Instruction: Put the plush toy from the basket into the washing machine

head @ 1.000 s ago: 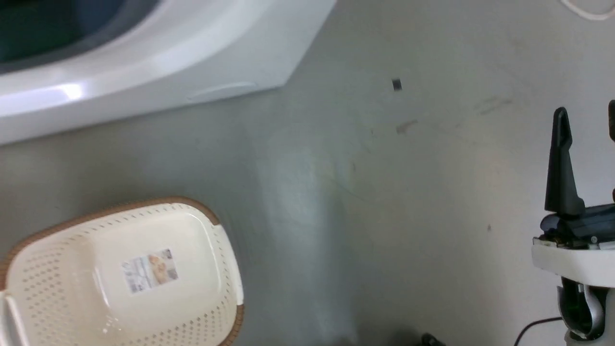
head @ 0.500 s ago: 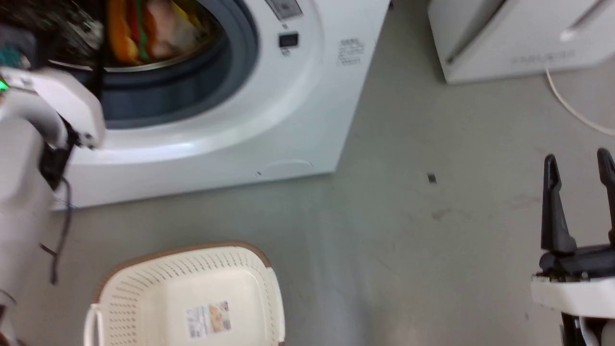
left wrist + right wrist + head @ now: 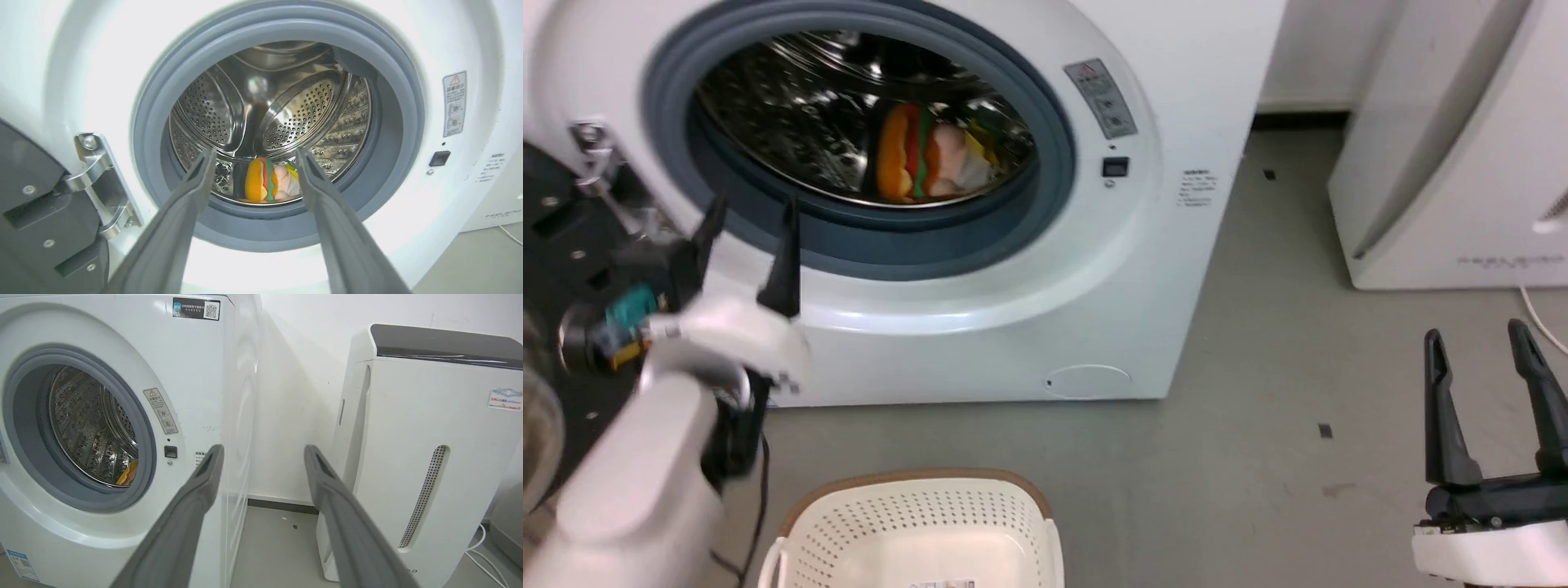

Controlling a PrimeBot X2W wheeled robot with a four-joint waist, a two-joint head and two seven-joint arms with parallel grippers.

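One step remains, we judge: withdraw our empty, wide-open left end effector [image 3: 752, 220], the plush toy [image 3: 923, 163] already inside the washing machine [image 3: 1143, 269].

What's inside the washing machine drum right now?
The plush toy lies low in the steel drum of the washing machine, near the front. A pink, white and yellow item lies beside it; the grey gasket covers the drum's lower front edge.

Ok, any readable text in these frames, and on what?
"FEELBIRD", faint: tall white slotted appliance.
Warning-triangle label, large white front-loading washing machine: print too small.
Dark QR-code sticker, same machine: too small.
Colourful sticker, slotted appliance: blurred.
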